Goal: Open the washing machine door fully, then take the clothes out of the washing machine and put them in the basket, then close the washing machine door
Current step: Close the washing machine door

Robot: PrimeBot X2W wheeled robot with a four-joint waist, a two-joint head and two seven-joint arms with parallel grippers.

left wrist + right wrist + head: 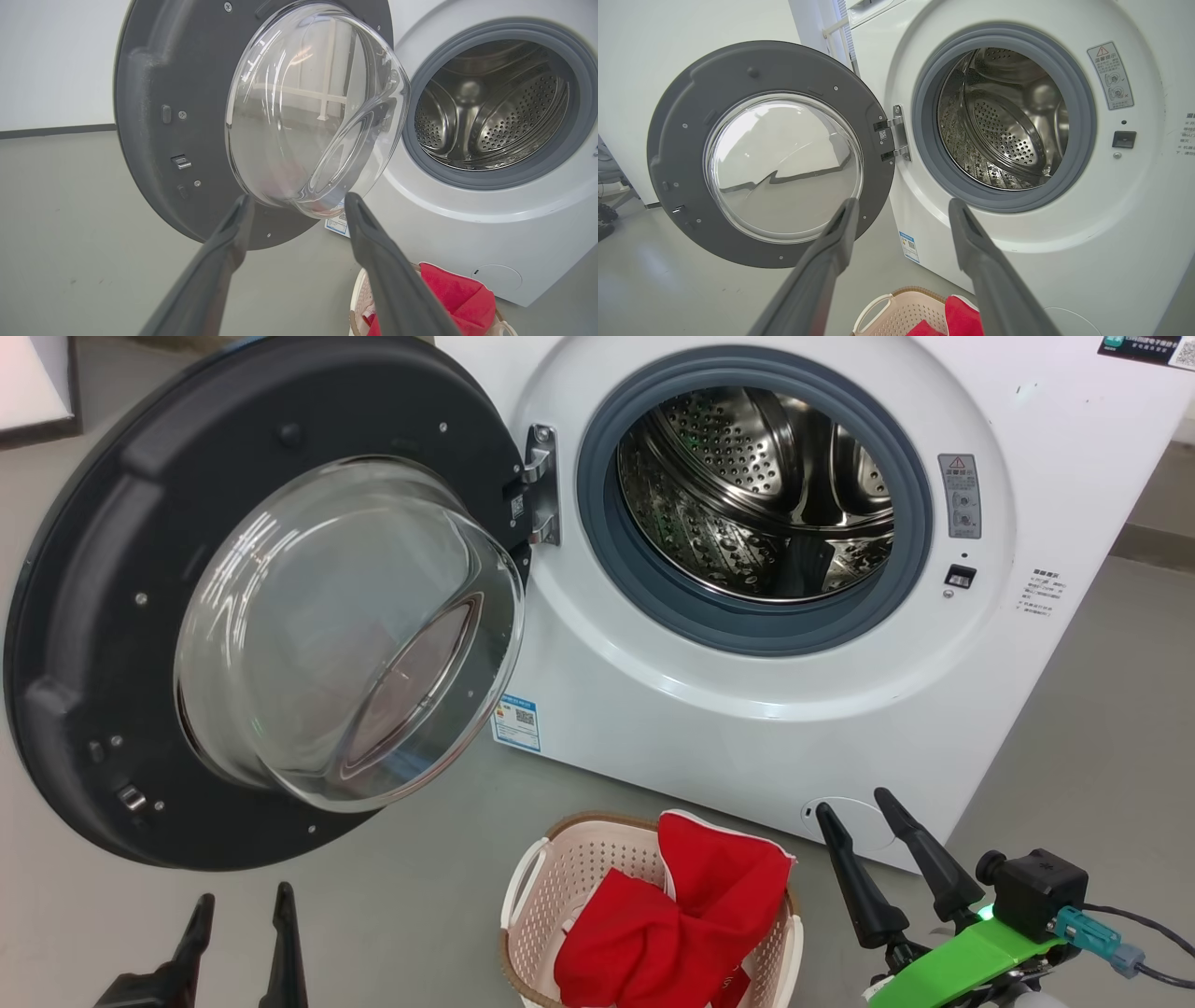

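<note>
Washing machine door (pixel 84 616) fully open, just ahead of left tool (pixel 245 901) | drum (pixel 756 495) empty | clothes (pixel 691 915) heaped in basket (pixel 523 896) between tools | left tool and right tool (pixel 854 805) spread wide, empty | judged: staged for door closing.

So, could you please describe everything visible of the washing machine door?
The washing machine door is swung wide open, left of the washing machine, hanging from it on a metal hinge. Its inner face shows: a broad, dark grey, matte plastic-looking ring with small screws and a metal latch opposite the hinge, around a bulging clear glass bowl. It hangs above the floor; the left tool and right tool, both open, are clear of it.
</note>
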